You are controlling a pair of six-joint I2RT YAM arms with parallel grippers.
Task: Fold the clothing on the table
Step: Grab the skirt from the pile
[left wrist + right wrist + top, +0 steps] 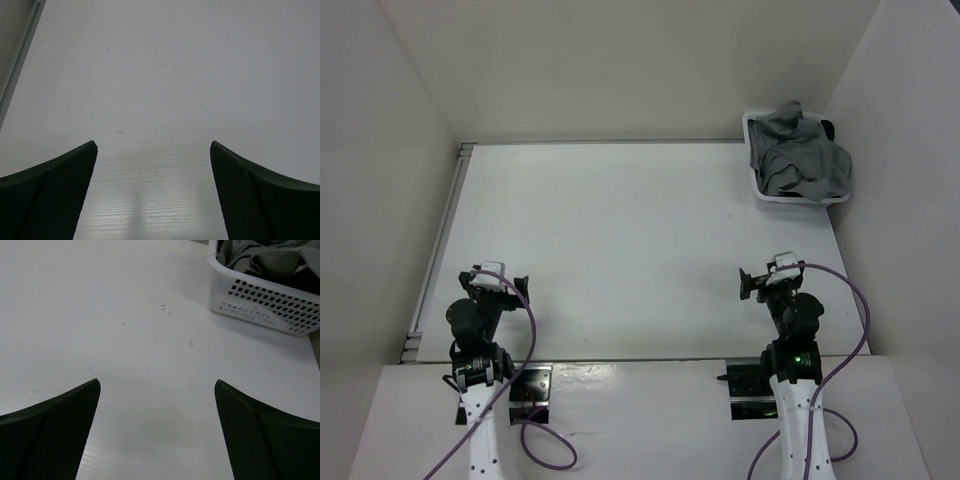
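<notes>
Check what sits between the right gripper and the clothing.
From the right gripper: bare table, then the mesh basket wall; the clothing is piled inside. Shows in the right wrist view.

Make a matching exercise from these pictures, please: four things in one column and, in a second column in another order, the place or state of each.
Things:
1. grey clothing
2. white basket
3. left gripper
4. metal rail

Places or states:
A. at the far right corner of the table
B. open, over a bare part of the table
C. heaped inside the basket
D. along the table's left edge

Pairs: 1-C, 2-A, 3-B, 4-D
</notes>
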